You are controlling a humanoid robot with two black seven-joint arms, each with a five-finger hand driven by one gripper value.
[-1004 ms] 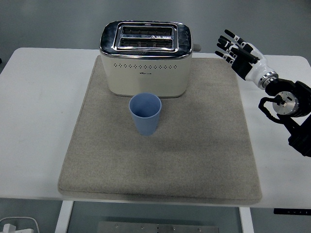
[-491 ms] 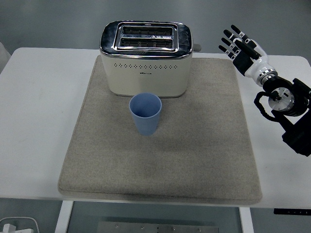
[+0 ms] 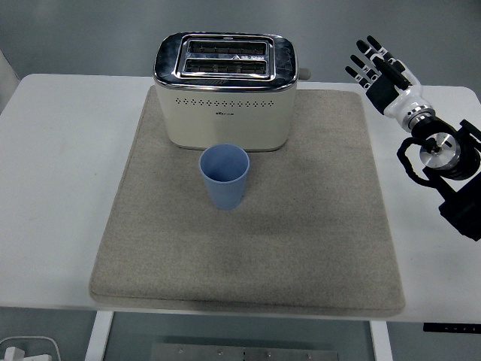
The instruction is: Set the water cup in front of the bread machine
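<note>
Cup (image 3: 224,177), blue and upright, stands on the grey mat (image 3: 316,226) just in front of the toaster (image 3: 225,90), close to its front wall but apart from it. Right of the toaster, past the mat's far corner, the right hand (image 3: 382,69) hangs above the white surface (image 3: 60,188) with fingers (image 3: 364,63) spread, holding nothing.

The bread machine (image 3: 226,90) pairs a glossy, mirror-bright metal top with matt cream sides. The water cup (image 3: 224,176) looks like smooth matt blue plastic. A coarse grey cloth mat (image 3: 316,226) covers the smooth white worktop (image 3: 52,188).
</note>
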